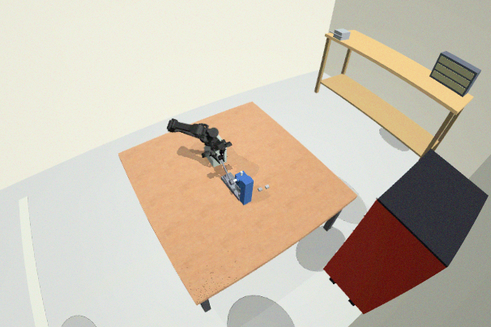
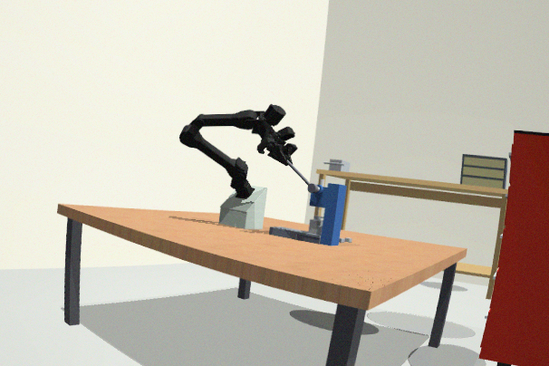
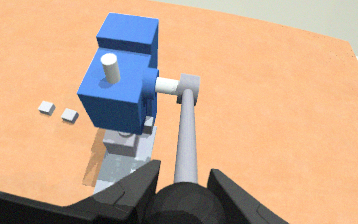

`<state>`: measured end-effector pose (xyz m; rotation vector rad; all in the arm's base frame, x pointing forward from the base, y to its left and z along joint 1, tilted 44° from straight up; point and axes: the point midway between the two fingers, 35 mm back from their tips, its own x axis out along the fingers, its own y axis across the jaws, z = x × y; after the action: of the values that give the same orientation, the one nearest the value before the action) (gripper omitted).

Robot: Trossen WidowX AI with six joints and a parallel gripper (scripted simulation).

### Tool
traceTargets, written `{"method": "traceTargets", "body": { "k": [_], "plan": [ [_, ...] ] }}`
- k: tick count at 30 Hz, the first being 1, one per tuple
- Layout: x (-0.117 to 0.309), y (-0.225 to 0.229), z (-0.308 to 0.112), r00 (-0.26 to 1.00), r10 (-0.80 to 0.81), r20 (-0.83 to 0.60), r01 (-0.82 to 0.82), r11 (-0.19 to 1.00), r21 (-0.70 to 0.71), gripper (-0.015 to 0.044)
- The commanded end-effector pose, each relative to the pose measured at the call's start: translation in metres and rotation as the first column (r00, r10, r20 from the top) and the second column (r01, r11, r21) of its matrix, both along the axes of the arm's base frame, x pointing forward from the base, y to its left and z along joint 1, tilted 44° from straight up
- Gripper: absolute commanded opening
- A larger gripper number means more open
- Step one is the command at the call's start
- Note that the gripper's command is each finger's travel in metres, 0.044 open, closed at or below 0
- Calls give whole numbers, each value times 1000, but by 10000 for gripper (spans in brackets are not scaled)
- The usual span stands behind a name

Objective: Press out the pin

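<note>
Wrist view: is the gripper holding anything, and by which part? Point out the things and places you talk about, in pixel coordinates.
The gripper (image 1: 221,157) (image 2: 286,159) (image 3: 185,186) holds the lever (image 1: 225,168) (image 2: 300,174) (image 3: 186,135) near its free end, away from the hub.
</note>
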<state>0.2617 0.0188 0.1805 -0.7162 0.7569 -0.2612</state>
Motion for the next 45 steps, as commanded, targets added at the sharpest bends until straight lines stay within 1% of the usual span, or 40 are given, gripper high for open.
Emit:
{"method": "traceTargets", "body": {
  "k": [1,45],
  "plan": [
    [-4,-5,-5,1000,-8,-14,8,1000,-14,0],
    [-14,-18,-17,1000,-8,-15,8,1000,-14,0]
  ]
}}
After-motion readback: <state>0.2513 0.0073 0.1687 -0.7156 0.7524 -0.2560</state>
